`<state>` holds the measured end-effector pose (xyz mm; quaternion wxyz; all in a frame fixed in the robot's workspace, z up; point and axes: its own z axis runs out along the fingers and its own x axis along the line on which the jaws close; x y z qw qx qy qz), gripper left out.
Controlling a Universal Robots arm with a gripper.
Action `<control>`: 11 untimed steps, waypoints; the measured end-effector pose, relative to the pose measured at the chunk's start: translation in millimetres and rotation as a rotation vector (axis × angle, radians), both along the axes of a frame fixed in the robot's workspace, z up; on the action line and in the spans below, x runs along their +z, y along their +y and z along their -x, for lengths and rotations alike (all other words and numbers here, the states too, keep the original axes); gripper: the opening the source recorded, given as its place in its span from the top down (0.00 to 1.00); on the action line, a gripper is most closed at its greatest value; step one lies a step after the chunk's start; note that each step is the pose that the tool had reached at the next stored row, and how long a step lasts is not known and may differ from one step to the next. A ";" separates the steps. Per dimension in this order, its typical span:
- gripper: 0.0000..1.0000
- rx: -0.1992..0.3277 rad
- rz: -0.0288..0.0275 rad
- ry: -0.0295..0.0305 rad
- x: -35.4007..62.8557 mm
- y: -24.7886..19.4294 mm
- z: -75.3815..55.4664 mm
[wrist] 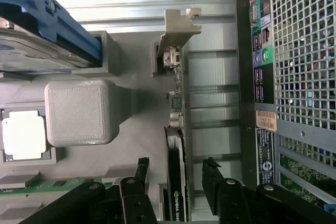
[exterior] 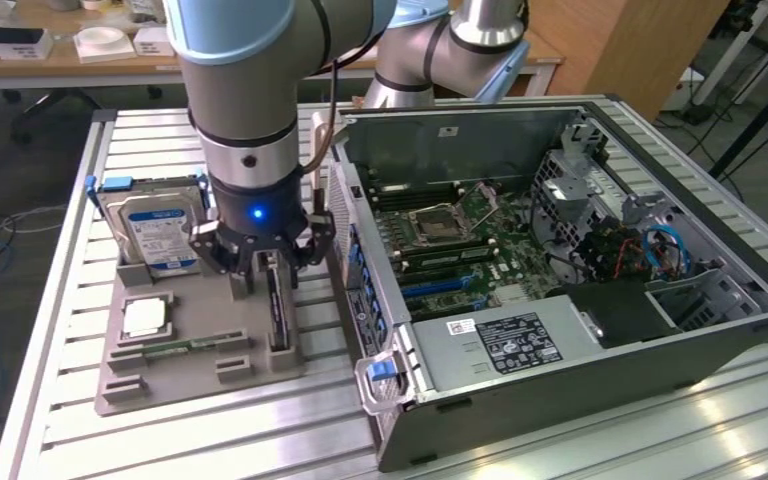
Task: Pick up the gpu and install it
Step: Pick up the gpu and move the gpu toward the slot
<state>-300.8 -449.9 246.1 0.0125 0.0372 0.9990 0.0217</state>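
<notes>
GPU [exterior: 277, 305] stands on edge in a slot of the grey holder [exterior: 171, 385] on the worktop [exterior: 224, 445], just beside the open computer case [exterior: 704, 345], leaving both faces free to pinch. The hand [exterior: 271, 265] hangs over it, fingers apart, one on either side of the card.

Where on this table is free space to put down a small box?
Bare table slats in front of the grey holder, and beyond the hard drive. Crowded between holder and computer case, where the open tool straddles the gpu.
</notes>
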 end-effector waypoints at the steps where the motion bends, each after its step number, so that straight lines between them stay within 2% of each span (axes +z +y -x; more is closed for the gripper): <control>1: 0.47 0.000 0.0000 -0.0001 -0.6 0.0 0.0; 11: 0.47 0.000 0.0000 0.0000 -5.0 0.0 0.0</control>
